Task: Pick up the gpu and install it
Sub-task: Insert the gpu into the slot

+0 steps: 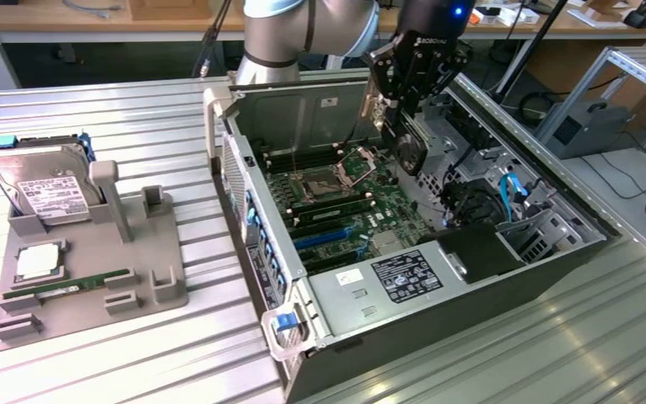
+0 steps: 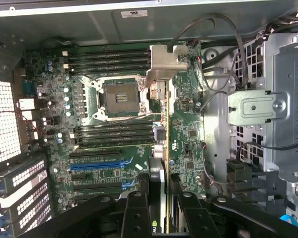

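Black gripper (image 2: 161, 210) pinches thin, flat gpu (image 1: 410, 151) edge-on, silvery metal bracket (image 2: 164, 64) foremost, over green motherboard (image 2: 114, 158).

The ribbed metal surface (image 1: 525, 353) carried two items. A grey parts holder (image 1: 164, 248) lay beside an open computer case (image 1: 289, 109).

A silver hard drive with a white label (image 1: 45, 189) stands in a grey plastic holder tray (image 1: 161, 252) on the ribbed metal tabletop (image 1: 503, 353). A slim green memory stick (image 1: 71, 286) and a square silver processor chip (image 1: 37, 263) lie in the tray. Beside it sits an open black computer case (image 1: 469, 337).
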